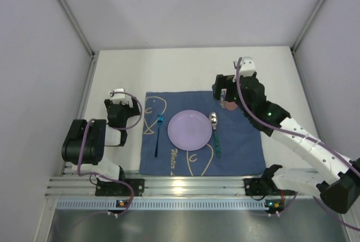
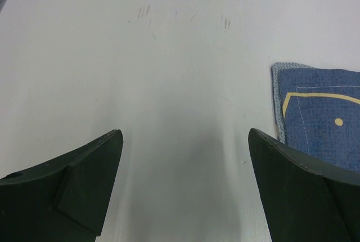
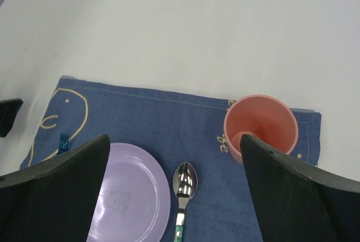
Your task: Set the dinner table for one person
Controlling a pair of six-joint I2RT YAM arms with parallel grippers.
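Nearest us runs the ribbed aluminium rail point(image 1: 185, 188). It edges the dinner table point(image 1: 185, 67), whose matte white top spreads from that rail to the far wall. We see the blue mat point(image 1: 242, 152) laid square on the table's near middle, we judge so that the setting is within easy reach from either side. On it the lilac plate point(image 1: 190, 130) takes the centre, the fork point(image 1: 158, 135) lies to its left and the spoon point(image 1: 215, 132) just to its right, the usual order for one diner. A pink cup point(image 3: 260, 125) stands upright at the mat's far right corner.

The right gripper point(image 3: 174, 138) hovers by that corner, jaws spread wide and empty. The left gripper point(image 2: 184, 138) hangs over bare table left of the mat, equally wide, holding nothing. We find faint scuffs on the white top, and plain pale grey panels point(image 1: 169, 5) close it in.
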